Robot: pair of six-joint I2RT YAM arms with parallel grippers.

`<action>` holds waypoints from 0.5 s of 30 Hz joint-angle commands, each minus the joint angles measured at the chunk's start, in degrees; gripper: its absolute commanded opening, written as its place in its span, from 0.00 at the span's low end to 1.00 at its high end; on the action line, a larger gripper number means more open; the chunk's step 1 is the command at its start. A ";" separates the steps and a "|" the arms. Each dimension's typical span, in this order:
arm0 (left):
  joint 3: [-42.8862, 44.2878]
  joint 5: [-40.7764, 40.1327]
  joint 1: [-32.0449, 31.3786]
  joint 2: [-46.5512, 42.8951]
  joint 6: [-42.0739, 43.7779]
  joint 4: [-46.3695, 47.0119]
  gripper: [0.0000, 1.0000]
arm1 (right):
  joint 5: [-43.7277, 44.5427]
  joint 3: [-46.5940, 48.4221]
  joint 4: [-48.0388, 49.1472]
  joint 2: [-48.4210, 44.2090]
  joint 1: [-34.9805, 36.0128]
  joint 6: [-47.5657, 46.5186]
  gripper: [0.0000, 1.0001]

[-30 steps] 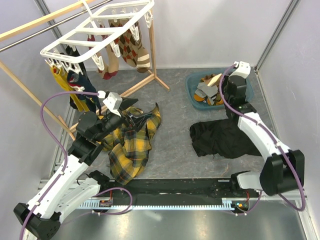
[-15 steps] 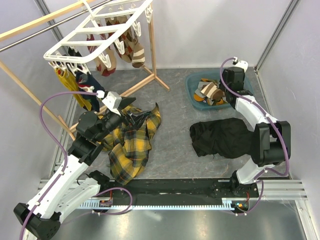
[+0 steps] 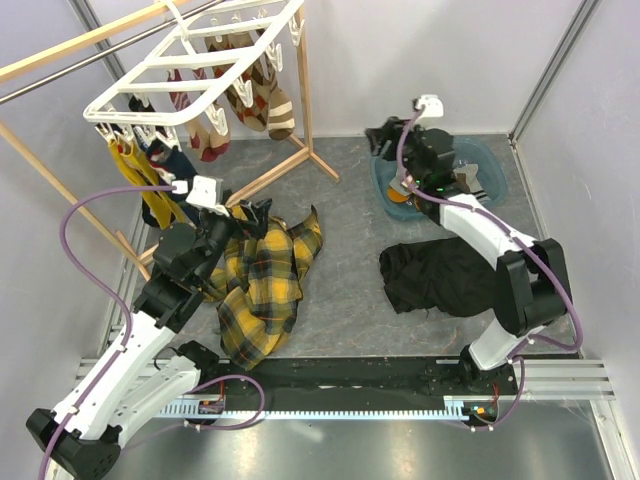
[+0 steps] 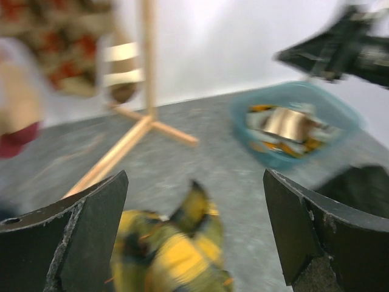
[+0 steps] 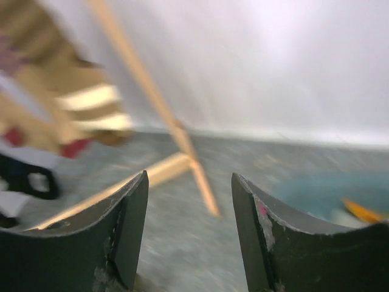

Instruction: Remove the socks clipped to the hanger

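Note:
The white grid hanger [image 3: 190, 62] hangs from the rail at the far left. Clipped under it are socks: mustard [image 3: 128, 165], navy [image 3: 172, 162], red-white [image 3: 207, 135] and brown argyle [image 3: 252, 95]. My left gripper [image 3: 255, 213] [image 4: 194, 228] hovers open above the yellow plaid cloth, nothing between its fingers. Over the left rim of the blue basin, my right gripper [image 3: 380, 135] [image 5: 189, 234] stands open and empty, pointing toward the rack. Both wrist views are blurred. A tan striped sock [image 5: 91, 106] shows in the right wrist view.
The blue basin [image 3: 486, 165] [image 4: 243, 121] at the back right holds loose socks. A black garment [image 3: 440, 275] lies in front of it. A yellow plaid cloth [image 3: 262, 285] [image 4: 176, 249] lies at the left centre. The wooden rack's leg [image 3: 300, 150] [image 5: 152, 91] stands on the floor behind.
My right gripper opened and swung left from above the basin to its left rim. The hanger and its socks swayed. My left gripper turned slightly left.

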 commanded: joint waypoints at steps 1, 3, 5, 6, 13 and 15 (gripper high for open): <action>3.58 -17.14 -0.21 -0.32 1.48 -4.02 0.99 | -4.66 7.15 12.40 3.18 6.31 -1.69 0.65; 4.02 -18.72 -0.12 -0.67 0.60 -5.78 0.99 | -4.49 11.11 13.63 5.82 8.59 -1.34 0.68; 4.11 -19.34 -0.12 -1.63 0.16 -6.83 0.99 | -3.26 14.53 15.03 8.27 9.92 -1.34 0.69; 4.29 -20.13 -0.12 -1.90 -0.11 -7.18 0.99 | -2.82 15.51 15.38 8.98 10.97 -1.42 0.70; 6.31 -24.18 0.31 -1.20 -2.65 -11.49 0.99 | 3.85 25.08 16.88 16.80 15.46 -3.09 0.72; 6.84 -25.05 0.58 -0.67 -3.27 -13.07 0.99 | 5.26 26.23 17.84 18.21 16.78 -3.36 0.72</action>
